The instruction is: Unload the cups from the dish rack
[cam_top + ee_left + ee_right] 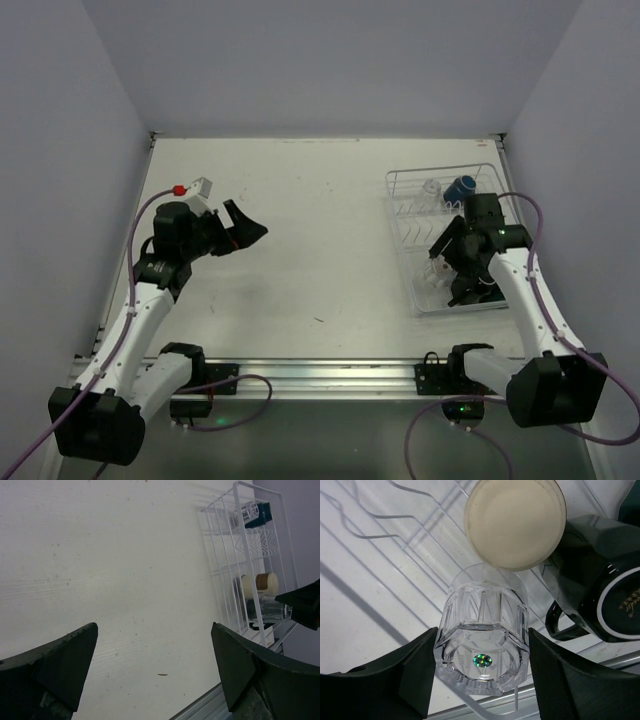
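Cups [257, 585] are seen inside the dish rack [440, 171], which is set on the right side of the table [320, 250]. A clear tumbler [482, 630] is clasped at the rack's near end by the right gripper [480, 680], whose fingers are closed against its two sides. A cream cup [515, 522] is seen just beyond the tumbler, and a dark mug [610, 590] just beside both. A blue cup [461, 187] and another clear glass [430, 192] are lodged at the far end. The left gripper [155, 665] is held over bare table, well apart from the rack, its fingers spread wide with nothing between them
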Available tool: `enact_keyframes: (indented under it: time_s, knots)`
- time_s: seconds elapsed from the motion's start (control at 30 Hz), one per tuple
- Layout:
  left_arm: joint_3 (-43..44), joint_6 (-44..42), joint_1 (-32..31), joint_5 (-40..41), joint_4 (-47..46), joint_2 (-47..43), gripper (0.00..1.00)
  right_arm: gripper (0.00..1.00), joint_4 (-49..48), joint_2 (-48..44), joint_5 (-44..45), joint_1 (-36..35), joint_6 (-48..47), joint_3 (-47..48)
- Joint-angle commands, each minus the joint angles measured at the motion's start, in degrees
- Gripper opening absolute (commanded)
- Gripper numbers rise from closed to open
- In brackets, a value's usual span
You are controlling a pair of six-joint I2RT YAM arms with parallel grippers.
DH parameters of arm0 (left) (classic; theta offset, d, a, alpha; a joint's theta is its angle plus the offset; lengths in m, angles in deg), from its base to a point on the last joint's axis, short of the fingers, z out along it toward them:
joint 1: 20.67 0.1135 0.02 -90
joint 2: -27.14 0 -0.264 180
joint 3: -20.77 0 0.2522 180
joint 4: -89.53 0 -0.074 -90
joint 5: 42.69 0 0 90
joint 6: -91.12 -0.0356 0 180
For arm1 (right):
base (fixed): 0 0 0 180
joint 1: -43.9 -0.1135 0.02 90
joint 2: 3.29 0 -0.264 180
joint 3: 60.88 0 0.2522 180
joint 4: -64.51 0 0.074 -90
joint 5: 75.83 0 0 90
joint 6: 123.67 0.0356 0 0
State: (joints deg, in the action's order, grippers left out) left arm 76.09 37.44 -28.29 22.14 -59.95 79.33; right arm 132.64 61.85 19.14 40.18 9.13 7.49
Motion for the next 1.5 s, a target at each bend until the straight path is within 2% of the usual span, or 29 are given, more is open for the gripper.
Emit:
enact_keyframes:
  time_s: [0.0,0.1,0.2,0.3,0.33,0.4,0.43,0.47,0.53,0.57,0.73,0.8,0.9,1.13,1.47]
  knots:
    - [0.3,0.4,-0.1,-3.0,-3.1,1.3,1.00,0.00,2.5,-4.1,0.2,0.0,-1.2,7.7]
    - [-0.9,1.9,-1.1,-8.0,-8.6,2.9,0.95,0.00,3.4,-5.4,-1.4,0.0,-2.0,10.9]
    - [-2.5,6.3,-3.6,-14.9,-19.7,4.4,0.93,0.00,3.4,-6.6,-4.4,0.0,-2.7,13.2]
    - [-4.2,12.4,-7.8,-20.8,-33.2,6.2,0.92,0.00,1.6,-8.1,-11.9,0.0,-4.6,15.3]
    - [-4.7,14.5,-10.0,-22.0,-41.0,6.8,0.91,0.00,1.0,-8.4,-14.3,0.0,-5.0,15.8]
    - [-6.1,21.1,-11.7,-25.1,-49.3,8.9,0.89,0.00,-1.2,-8.7,-21.2,0.0,-5.9,16.5]
    - [-6.8,23.7,-12.8,-25.8,-58.1,9.7,0.86,0.00,-1.8,-8.5,-23.5,0.0,-6.2,16.6]
    - [-7.5,29.1,-13.1,-27.2,-63.1,10.5,0.85,0.00,-3.3,-8.4,-27.5,0.0,-6.6,16.6]
    - [-9.4,34.1,-13.6,-27.9,-74.3,13.1,0.84,0.00,-5.2,-7.5,-31.8,-0.2,-6.9,16.2]
    - [-9.8,37.7,-14.0,-28.3,-77.3,13.9,0.82,0.00,-6.1,-7.2,-33.8,-0.3,-7.2,15.7]
    - [-10.5,42.3,-17.2,-26.7,-84.5,18.2,0.81,0.00,-18.0,-6.3,-45.9,-3.7,-5.5,11.8]
    - [-11.4,44.6,-18.1,-25.6,-88.6,20.2,0.81,0.00,-22.6,-5.5,-47.1,-6.5,-3.9,11.0]
    - [-11.9,47.3,-20.1,-23.0,-90.0,21.9,0.79,0.00,-28.0,-3.6,-48.0,-10.1,-2.0,10.8]
    - [-13.7,49.6,-22.7,-16.4,-90.3,22.3,0.79,0.00,-32.8,-0.5,-48.6,-12.7,-0.1,11.7]
    - [-9.9,51.4,-26.4,-13.2,-92.7,26.5,0.78,0.00,-35.6,3.4,-48.4,-16.1,0.7,12.1]
